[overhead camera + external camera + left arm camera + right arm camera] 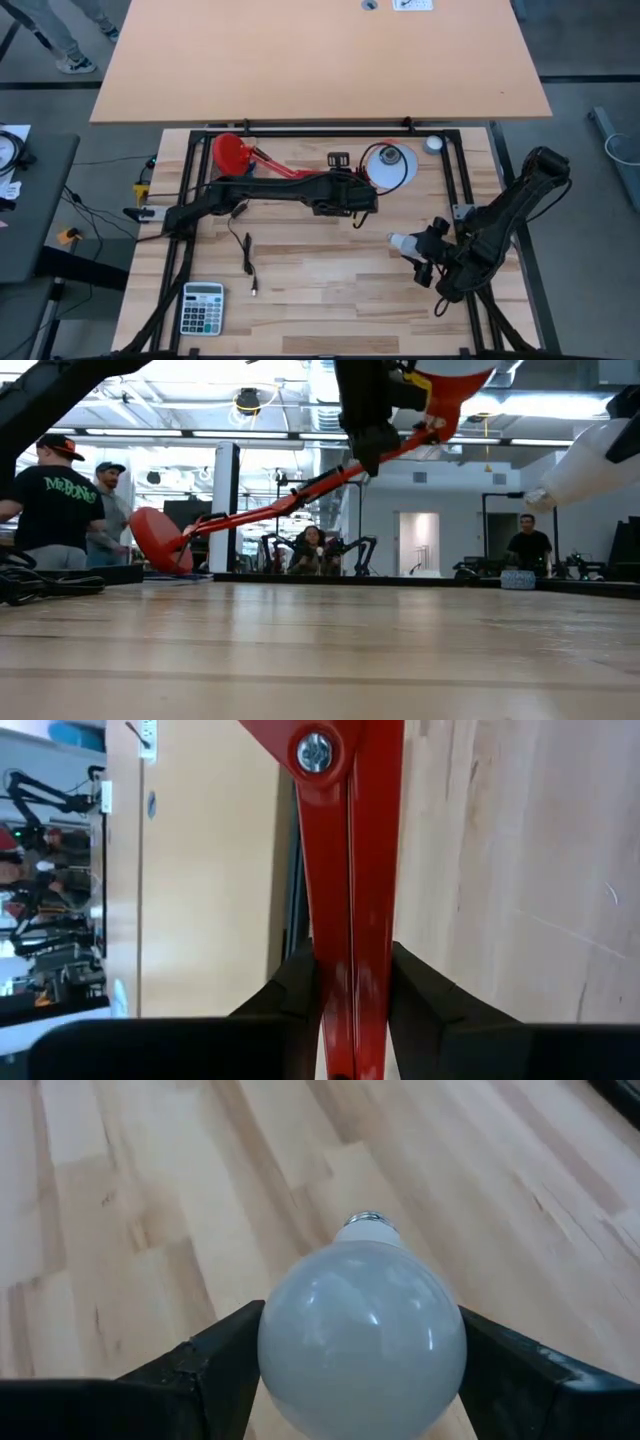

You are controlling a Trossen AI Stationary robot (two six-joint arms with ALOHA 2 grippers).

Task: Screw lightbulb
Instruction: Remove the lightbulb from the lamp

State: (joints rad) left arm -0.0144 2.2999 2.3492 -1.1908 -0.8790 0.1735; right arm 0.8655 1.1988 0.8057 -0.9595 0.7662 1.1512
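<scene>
We see the calculator [202,306] on the table [320,280], nearer us and left of the lamp [300,172].

Overhead and table-level cameras share the red lamp [265,160]; wrist cameras sit close.

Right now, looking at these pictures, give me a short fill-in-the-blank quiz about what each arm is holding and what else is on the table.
1. The right tool is shut on the ____.
2. The left tool grips the lamp's ____ arm.
3. The lightbulb's screw base points ____ from the right tool.
4. The calculator sits by the table's front ____ corner.

Missing words: lightbulb; red; away; left
</scene>
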